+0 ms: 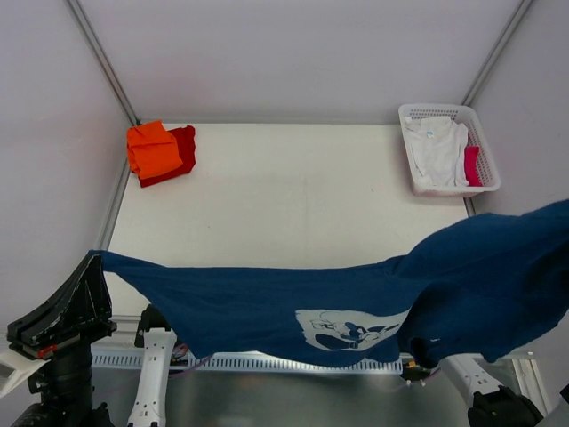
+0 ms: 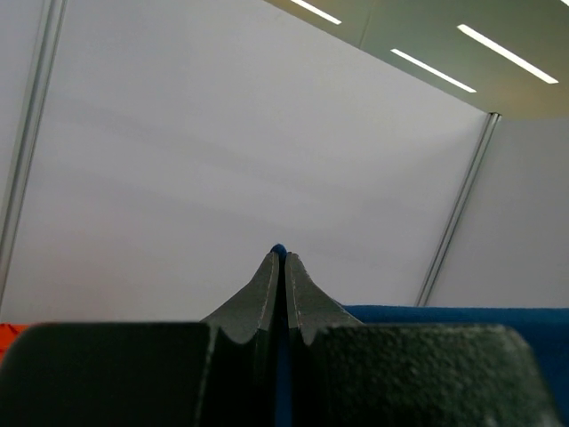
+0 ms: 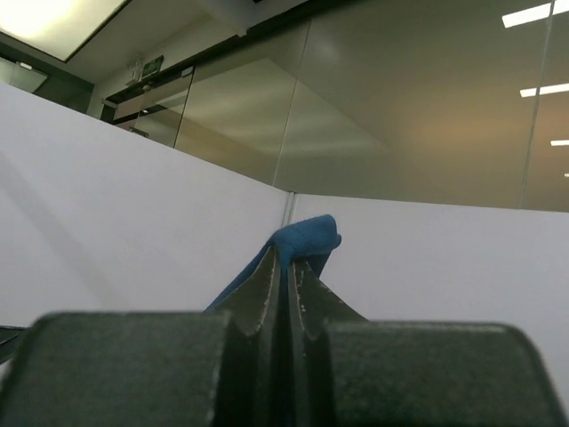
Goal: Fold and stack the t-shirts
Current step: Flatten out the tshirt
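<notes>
A navy blue t-shirt with a pale cartoon print hangs stretched in the air across the near side of the table. My left gripper is shut on its left corner; in the left wrist view a sliver of blue cloth shows between the fingertips. My right gripper is shut on a bunched blue fold. In the top view it is out of frame beyond the right edge. An orange t-shirt lies folded on a folded red one at the back left.
A white lattice basket stands at the back right with a white garment and a pink-red one in it. The white table is walled by pale panels on three sides.
</notes>
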`<state>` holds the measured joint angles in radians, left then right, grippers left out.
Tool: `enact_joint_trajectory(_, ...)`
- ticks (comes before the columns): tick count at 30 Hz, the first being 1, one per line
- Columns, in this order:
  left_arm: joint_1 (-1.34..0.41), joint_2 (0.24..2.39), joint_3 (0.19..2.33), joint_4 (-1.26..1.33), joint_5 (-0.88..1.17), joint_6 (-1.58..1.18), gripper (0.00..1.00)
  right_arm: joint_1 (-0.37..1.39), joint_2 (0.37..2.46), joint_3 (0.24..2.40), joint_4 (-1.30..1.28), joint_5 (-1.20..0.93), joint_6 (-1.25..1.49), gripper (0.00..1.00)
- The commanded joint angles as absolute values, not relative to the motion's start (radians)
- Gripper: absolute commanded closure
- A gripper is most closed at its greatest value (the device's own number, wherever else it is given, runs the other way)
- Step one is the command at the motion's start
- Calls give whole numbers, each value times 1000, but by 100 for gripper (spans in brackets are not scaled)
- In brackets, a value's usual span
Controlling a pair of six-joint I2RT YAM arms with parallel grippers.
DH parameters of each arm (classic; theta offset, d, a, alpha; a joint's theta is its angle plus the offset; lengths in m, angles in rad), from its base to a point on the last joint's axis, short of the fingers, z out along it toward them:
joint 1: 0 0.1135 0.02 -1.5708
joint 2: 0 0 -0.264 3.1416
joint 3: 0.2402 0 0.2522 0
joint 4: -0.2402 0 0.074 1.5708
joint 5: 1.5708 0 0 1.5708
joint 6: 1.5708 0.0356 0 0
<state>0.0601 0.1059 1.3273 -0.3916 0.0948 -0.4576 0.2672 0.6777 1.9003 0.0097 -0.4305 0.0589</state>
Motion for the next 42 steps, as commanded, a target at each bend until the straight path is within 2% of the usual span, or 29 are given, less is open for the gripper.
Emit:
enact_joint_trajectory(1,67,91,1290,-379,61,-486,100,268,761,1898,5,-403,86,100)
enact_joint_trajectory(11,71,117,1197,-377,69,-473,100,268,713,1530,5,-313,71,100)
enact_joint_trajectory(21,72,195,973,-284,43,-417,100,268,742,1220,-21,-218,8,100)
enact_joint_trajectory(31,71,374,750,-62,-23,-362,100,267,939,1094,50,-137,-101,100)
enact_joint_trajectory(42,72,655,670,152,-152,-403,100,249,1241,1134,162,-84,-130,100)
